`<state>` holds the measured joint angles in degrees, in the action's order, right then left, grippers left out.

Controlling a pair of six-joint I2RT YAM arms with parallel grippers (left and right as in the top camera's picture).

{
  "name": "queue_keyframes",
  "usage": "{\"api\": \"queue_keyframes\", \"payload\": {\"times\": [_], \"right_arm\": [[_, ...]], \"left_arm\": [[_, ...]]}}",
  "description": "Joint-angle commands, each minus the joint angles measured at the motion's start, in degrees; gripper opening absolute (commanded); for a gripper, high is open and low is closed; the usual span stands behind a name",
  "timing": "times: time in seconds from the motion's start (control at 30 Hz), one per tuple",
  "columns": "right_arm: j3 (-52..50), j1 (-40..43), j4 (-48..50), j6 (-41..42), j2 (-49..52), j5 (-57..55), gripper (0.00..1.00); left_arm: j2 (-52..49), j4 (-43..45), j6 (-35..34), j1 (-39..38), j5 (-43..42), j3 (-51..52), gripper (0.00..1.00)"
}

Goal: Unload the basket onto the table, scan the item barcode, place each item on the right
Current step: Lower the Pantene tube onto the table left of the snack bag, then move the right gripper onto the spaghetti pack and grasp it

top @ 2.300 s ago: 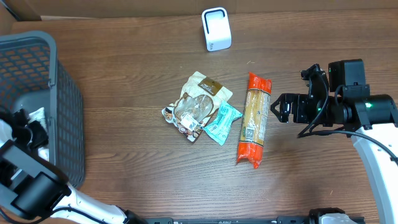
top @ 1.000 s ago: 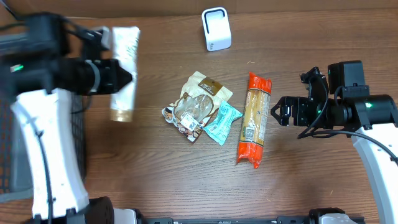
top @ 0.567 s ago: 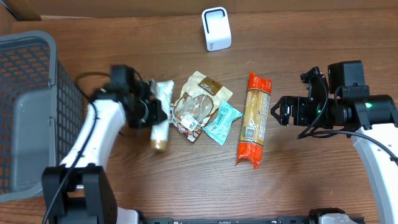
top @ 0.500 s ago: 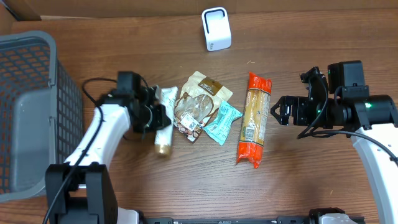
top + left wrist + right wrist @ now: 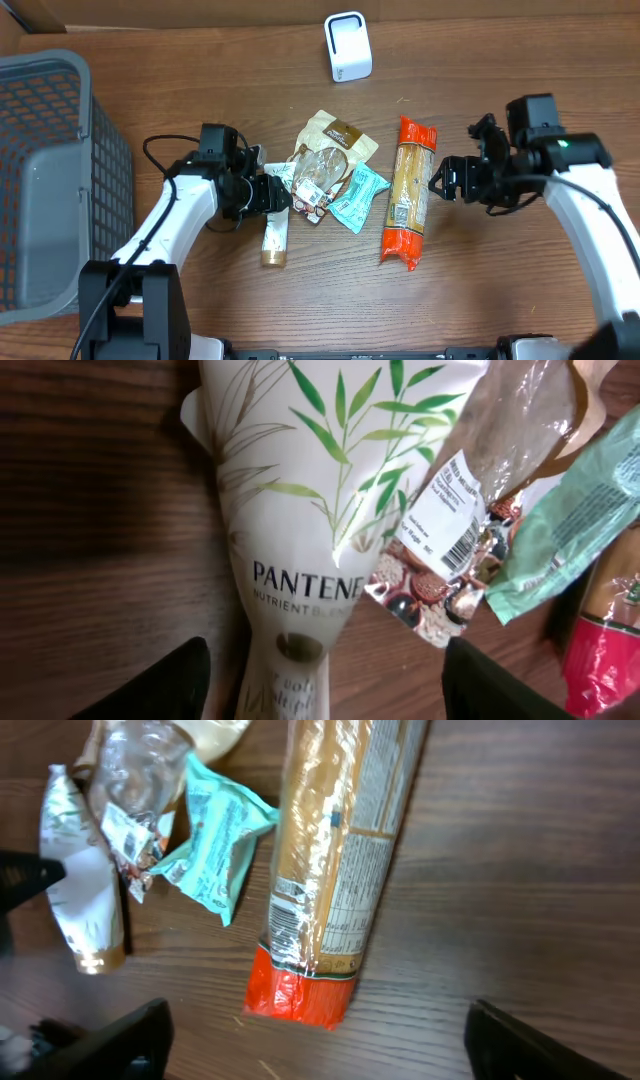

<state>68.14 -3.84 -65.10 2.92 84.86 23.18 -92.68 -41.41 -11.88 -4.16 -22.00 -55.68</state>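
Both pairs of jaws stand apart right now, and neither is clamped on anything. Over at the far left sits one grey mesh basket (image 5: 60,120), and all I can see inside it is its own grey floor. Count with me on the wooden table (image 5: 200,300): one white scanner (image 5: 348,47) upright at the back, and four items lying in a loose row in the middle: one Pantene tube (image 5: 274,235), one snack pouch (image 5: 325,165), one teal packet (image 5: 358,197) and one orange pasta packet (image 5: 408,195). Now the left gripper (image 5: 278,193): it hovers over the upper end of the tube, which lies flat with its gold cap pointing toward the near edge, just beside the pouch. From the left wrist camera, the two dark fingers (image 5: 170,680) sit on either side of the tube with a clear gap to it, so no contact there. The pouch's edge seems to lie under the tube's right edge, its white barcode label (image 5: 447,525) face up. Moving right, the teal packet touches the pouch, and the pasta packet lies close beside it, red end nearest us. The right gripper (image 5: 438,182) hangs just right of the pasta packet, fingers spread wide; its wrist camera looks down on the packet's red end, untouched.
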Motion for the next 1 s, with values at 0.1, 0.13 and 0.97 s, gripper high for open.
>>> {"api": "queue_keyframes", "payload": {"times": [0.1,0.13,0.97], "right_arm": [[-0.33,-0.07,1.31,-1.95,8.00,4.11,0.77],[-0.33,-0.04,1.73,-1.97,9.01,4.09,0.76],[-19.76,1.99,34.88,0.52,17.11,14.82,0.82]], "left_arm": [[0.94,-8.92,0.33,-0.37,1.60,-13.20,0.85],[0.94,-10.10,0.48,-0.37,1.62,-14.60,0.92],[0.92,-11.21,3.54,-0.35,10.19,-19.39,1.00]]}}
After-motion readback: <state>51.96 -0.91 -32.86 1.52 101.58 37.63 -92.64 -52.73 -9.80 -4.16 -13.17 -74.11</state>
